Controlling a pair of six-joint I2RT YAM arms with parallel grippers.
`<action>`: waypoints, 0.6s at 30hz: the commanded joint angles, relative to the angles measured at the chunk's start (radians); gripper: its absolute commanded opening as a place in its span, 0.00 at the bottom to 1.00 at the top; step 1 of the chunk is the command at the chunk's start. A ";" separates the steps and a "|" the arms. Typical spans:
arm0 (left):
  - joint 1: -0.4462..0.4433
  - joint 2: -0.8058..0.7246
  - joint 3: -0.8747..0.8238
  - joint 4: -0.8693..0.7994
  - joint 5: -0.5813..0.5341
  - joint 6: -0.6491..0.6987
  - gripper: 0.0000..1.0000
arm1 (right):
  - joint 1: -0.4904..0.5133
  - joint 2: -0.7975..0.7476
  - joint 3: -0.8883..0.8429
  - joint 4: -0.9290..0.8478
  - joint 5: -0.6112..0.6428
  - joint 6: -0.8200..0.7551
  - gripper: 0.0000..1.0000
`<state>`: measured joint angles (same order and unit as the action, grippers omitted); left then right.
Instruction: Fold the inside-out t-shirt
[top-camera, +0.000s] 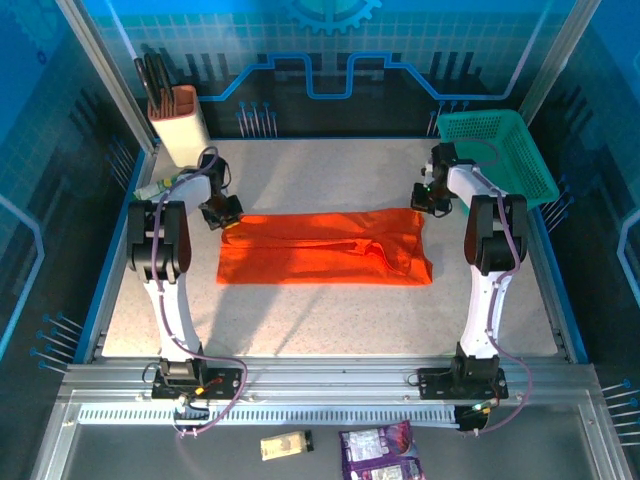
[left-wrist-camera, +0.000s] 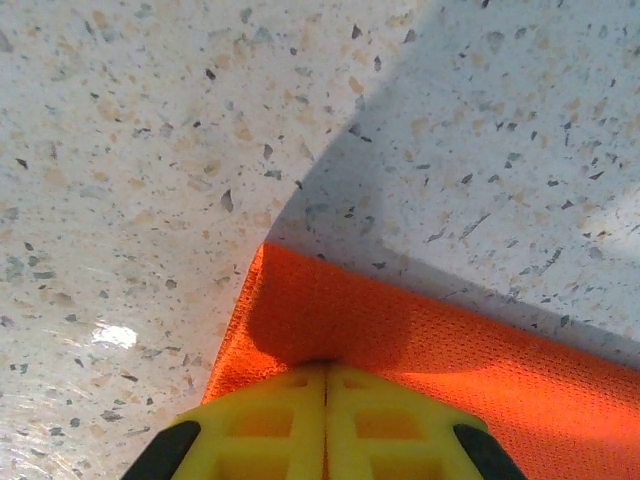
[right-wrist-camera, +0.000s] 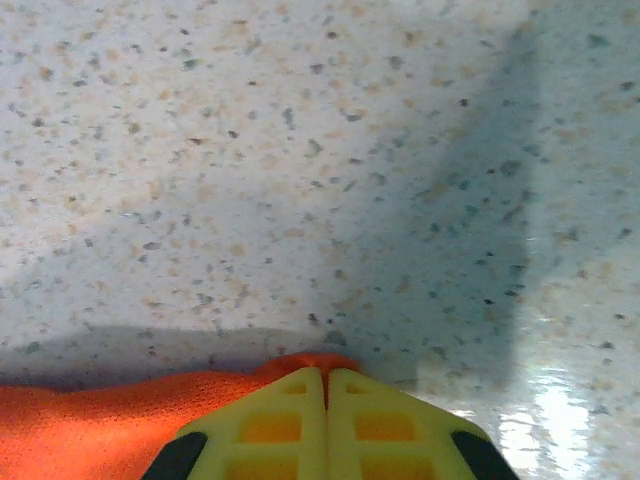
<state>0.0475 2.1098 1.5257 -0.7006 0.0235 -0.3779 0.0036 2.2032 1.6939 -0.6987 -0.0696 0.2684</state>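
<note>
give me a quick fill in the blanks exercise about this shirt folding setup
The t-shirt on the table is bright ___.
The left fingers are ___ on its far left corner.
The right fingers pinch its far ___ corner.
The mesh basket at the table's far right is ___.
Missing words: orange; shut; right; teal.

You have the t-shirt (top-camera: 325, 250) lying flat on the table (top-camera: 330, 170), stretched between your two grippers. Its far left corner is pinched between the jaws of the left gripper (top-camera: 226, 218), and its far right corner between the jaws of the right gripper (top-camera: 428, 205). The rest of the cloth lies behind both, toward the arm bases. Ahead of both jaws is bare table. Beyond the left jaws, in the table's far left corner, stands a holder (top-camera: 180, 125). Just beyond and right of the right jaws sits a basket (top-camera: 497, 150). Well behind both, past the near rail, lie two packets (top-camera: 380, 442).
</note>
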 joint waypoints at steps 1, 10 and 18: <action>0.031 0.059 -0.005 -0.058 -0.049 -0.035 0.07 | 0.003 -0.011 0.012 -0.036 0.104 0.000 0.00; 0.057 0.030 -0.049 -0.003 0.026 -0.039 0.08 | 0.022 0.005 0.048 -0.052 0.146 -0.007 0.00; 0.015 -0.081 -0.020 0.006 0.104 -0.010 0.19 | 0.074 -0.131 0.034 -0.100 0.135 -0.008 0.29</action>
<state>0.0765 2.0945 1.5093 -0.6704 0.0917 -0.3939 0.0521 2.1780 1.7294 -0.7570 0.0566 0.2615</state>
